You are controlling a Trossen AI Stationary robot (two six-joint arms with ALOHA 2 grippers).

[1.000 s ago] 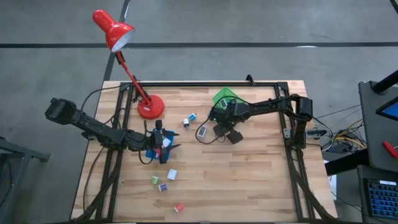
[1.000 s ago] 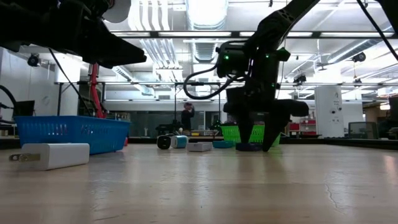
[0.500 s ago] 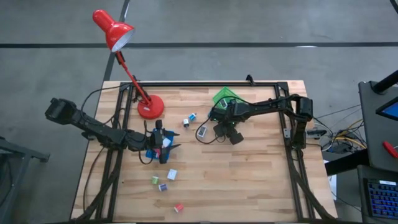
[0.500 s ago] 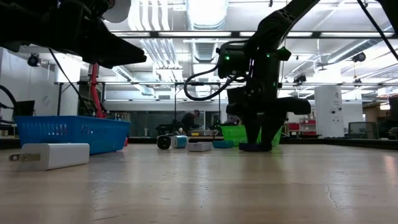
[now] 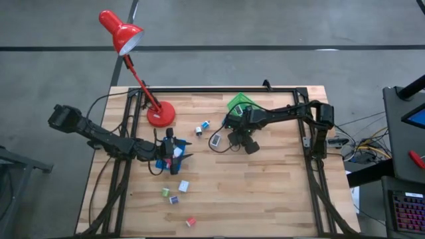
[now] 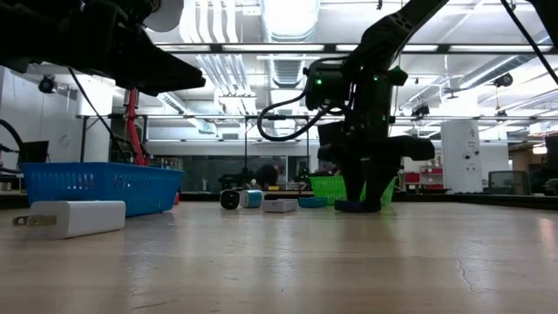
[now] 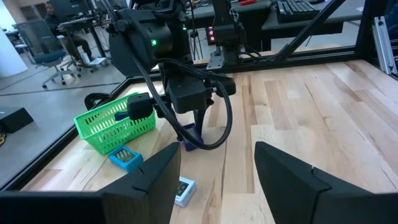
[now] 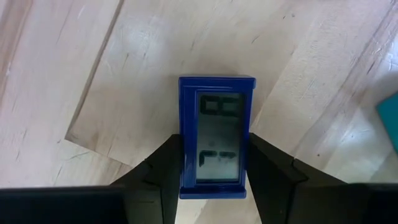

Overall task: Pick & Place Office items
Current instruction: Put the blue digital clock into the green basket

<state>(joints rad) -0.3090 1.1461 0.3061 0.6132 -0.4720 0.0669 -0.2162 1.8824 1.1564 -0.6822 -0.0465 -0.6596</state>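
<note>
A small blue flat rectangular piece with a grey display [image 8: 216, 134] lies flat on the wooden table, display up, near the green basket [image 5: 239, 103]. My right gripper [image 8: 216, 163] points straight down over it and is shut on it; the left wrist view also shows this gripper [image 7: 198, 124] on the blue piece [image 7: 191, 134]. My left gripper [image 7: 217, 168] hangs open and holds nothing, above the blue tray [image 6: 96, 187] at the table's left. Small cubes [image 5: 184, 186] lie scattered on the near left of the table. My right gripper pinches the blue piece's two long sides [image 8: 184, 163] between its two fingers, near one short end. The fingers [image 8: 163, 168] come from above, pointing down, and lie across the piece. The piece rests flat on the table.
The red desk lamp's base [image 5: 160, 115] stands at the far left. A white plug adapter [image 6: 74, 218] lies near the low camera. A teal flat piece [image 7: 124, 157] and a white piece [image 7: 183, 190] lie beside the basket. Bare wood stretches to the near right.
My right gripper has shut its fingers on the blue piece while staying over the same spot. The piece has stayed flat on the table.
</note>
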